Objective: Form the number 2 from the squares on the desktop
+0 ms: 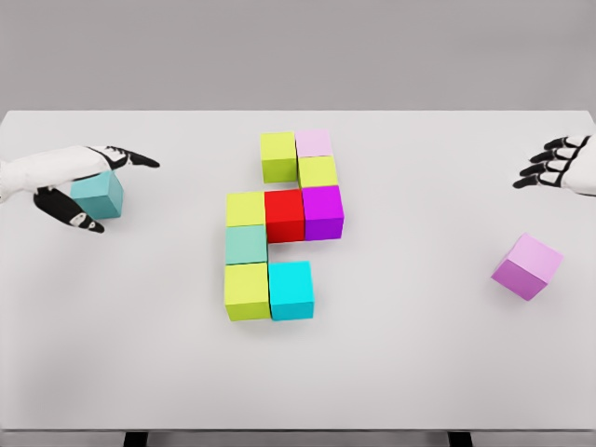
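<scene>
Forming most of a 2 near the middle of the white desktop [391,372], nine cubes sit packed face to face: a lime cube [277,155] and a pale pink cube [314,142] make the top bar toward the far edge, a second lime cube [318,171] drops down on the right, a middle bar runs magenta [322,210], red [285,214], lime [246,209], then a teal-green cube [246,244] descends on the left to a bottom bar of a lime cube [246,290] and a cyan cube [291,289]. Both bars at top and bottom look one cube short, which I judge is why two pieces remain apart from the figure. One is a teal cube [98,195] near the left edge; the left hand [79,186] is open around and above it, thumb and fingers spread wide, not grasping it, apparently meant for carrying it to the figure, though whether it is lifted I cannot tell. The other, a tilted pink-purple cube [528,265], lies loose toward the right edge, well apart from everything. The right hand [559,163] rests by the right edge, fingers loosely curled and holding nothing, likely idle so as not to disturb the arrangement
</scene>
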Motion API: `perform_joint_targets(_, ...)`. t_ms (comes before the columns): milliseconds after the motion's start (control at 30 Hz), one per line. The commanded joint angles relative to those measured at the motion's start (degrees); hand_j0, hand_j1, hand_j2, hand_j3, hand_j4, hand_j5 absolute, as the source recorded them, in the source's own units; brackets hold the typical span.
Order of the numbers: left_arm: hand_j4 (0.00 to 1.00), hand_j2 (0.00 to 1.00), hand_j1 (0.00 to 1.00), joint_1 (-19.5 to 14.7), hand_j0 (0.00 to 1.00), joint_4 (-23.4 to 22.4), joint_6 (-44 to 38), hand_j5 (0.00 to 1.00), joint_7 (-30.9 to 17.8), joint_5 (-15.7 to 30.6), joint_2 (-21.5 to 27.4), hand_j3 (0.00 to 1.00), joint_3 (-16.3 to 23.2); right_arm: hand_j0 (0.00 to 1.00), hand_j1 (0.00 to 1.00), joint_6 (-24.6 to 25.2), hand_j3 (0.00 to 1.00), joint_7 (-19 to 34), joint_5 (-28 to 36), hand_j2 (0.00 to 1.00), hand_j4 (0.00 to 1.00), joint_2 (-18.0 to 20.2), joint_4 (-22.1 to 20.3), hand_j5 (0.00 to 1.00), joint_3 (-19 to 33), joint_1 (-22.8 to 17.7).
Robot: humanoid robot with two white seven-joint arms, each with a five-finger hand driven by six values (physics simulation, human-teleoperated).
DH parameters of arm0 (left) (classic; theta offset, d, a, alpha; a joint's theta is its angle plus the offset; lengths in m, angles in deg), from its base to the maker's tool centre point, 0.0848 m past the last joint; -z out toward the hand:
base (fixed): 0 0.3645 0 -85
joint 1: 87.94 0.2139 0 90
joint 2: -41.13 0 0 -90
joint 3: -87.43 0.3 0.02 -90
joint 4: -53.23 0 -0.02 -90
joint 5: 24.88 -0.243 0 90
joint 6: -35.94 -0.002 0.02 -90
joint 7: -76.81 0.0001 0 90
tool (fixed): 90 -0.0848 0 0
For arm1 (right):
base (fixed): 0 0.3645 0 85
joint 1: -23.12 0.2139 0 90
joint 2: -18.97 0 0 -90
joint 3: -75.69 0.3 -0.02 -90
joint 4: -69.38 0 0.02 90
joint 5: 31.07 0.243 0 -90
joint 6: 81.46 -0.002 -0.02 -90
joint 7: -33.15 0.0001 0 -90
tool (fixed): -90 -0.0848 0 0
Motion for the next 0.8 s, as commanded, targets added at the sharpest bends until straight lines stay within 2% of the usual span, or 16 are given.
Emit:
perform_joint_targets(0,1.0,1.0,1.0,0.0,1.0,3.0,-10.28,1.0,1.3,1.1,0.12,1.0,0.17,1.0,1.0,0.13,1.0,-0.02,0.13,1.0,1.0,1.74,0.05,1.0,-3.09,0.0)
perform_joint_targets(33,1.0,1.0,1.0,-0.09,1.0,3.45,-13.89,1.0,2.97,0.92,0.03,1.0,0.26,1.0,1.0,0.13,1.0,-0.02,0.13,1.0,1.0,1.83,0.05,1.0,-3.44,0.0)
perform_joint_targets(133,1.0,1.0,1.0,0.18,1.0,3.71,-16.53,1.0,4.99,0.05,0.12,1.0,0.43,1.0,1.0,0.13,1.0,-0.02,0.04,1.0,1.0,2.18,0.05,1.0,-4.49,-0.09)
perform_joint_targets(200,1.0,1.0,1.0,0.18,1.0,3.8,-16.88,1.0,6.22,-2.5,0.12,1.0,1.49,1.0,1.0,0.13,1.0,-0.02,0.04,1.0,1.0,2.18,-0.04,1.0,-4.49,-0.09)
perform_joint_targets(333,1.0,1.0,1.0,0.18,1.0,3.71,-16.88,1.0,6.22,-4.52,0.99,1.0,1.58,1.0,1.0,0.13,1.0,-0.02,0.04,1.0,1.0,1.3,-0.04,1.0,-6.16,0.0)
perform_joint_targets(400,1.0,1.0,1.0,0.18,1.0,3.36,-16.97,1.0,6.22,-7.25,0.91,1.0,1.66,1.0,1.0,0.13,1.0,-0.02,-0.05,1.0,1.0,0.16,-0.04,1.0,-6.34,0.0)
perform_joint_targets(567,1.0,1.0,1.0,0.18,1.0,3.09,-18.29,1.0,6.22,-7.6,0.82,1.0,1.75,1.0,1.0,0.13,1.0,-0.02,-0.22,1.0,1.0,-0.02,-0.04,1.0,-7.13,-0.35)
perform_joint_targets(633,1.0,1.0,1.0,0.09,1.0,3.01,-21.97,1.0,6.22,-10.06,0.12,1.0,1.84,1.0,1.0,0.13,1.0,-0.02,-0.31,1.0,1.0,-0.9,-0.04,1.0,-8.27,-0.35)
perform_joint_targets(767,1.0,1.0,1.0,0.18,1.0,2.39,-22.95,1.0,6.31,-9.71,-1.2,1.0,1.93,1.0,1.0,0.13,1.0,-0.02,-0.49,1.0,1.0,-1.69,-0.04,1.0,-8.36,-0.35)
